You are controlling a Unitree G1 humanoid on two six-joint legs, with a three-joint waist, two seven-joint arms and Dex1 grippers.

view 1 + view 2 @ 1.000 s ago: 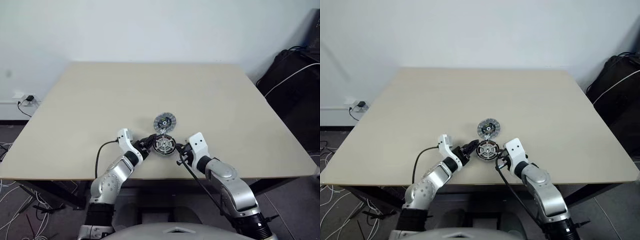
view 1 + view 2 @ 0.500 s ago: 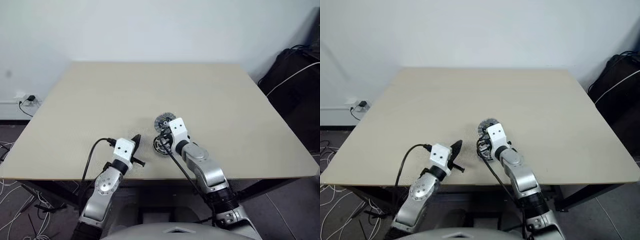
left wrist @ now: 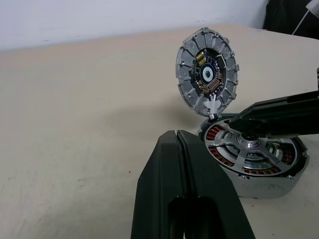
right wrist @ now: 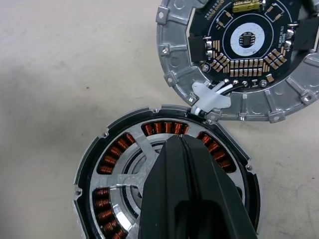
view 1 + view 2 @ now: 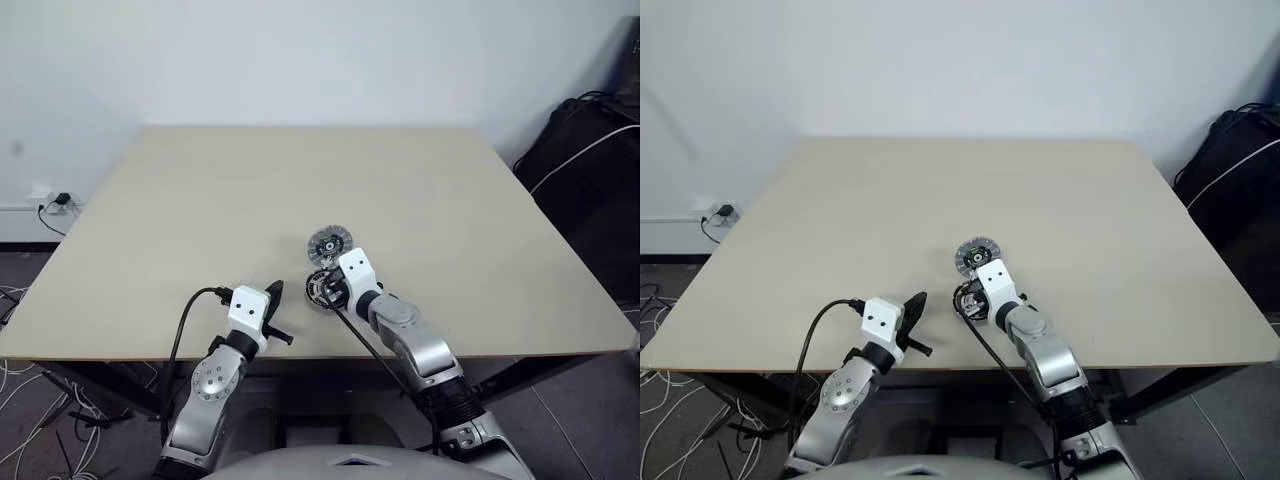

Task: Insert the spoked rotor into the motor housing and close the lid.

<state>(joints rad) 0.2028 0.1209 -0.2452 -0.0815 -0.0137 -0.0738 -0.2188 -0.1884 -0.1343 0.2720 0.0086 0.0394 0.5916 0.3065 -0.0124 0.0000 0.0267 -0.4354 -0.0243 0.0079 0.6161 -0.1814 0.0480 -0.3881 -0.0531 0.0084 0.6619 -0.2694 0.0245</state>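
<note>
Right gripper (image 4: 180, 142) clenched, tips hovering above spoked rotor (image 4: 127, 167) inside motor housing (image 3: 254, 162); left gripper (image 3: 175, 135) clenched empty at its 8 o'clock.

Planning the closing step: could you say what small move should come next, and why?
Probably raise the shut right gripper clear of the silver spoked rotor, seated in the copper-wound motor housing; the round silver lid lies open beside it.

Silver-grey arms carry white wrist blocks, black cables and a black two-fingered left pincer (image 5: 275, 292).
</note>
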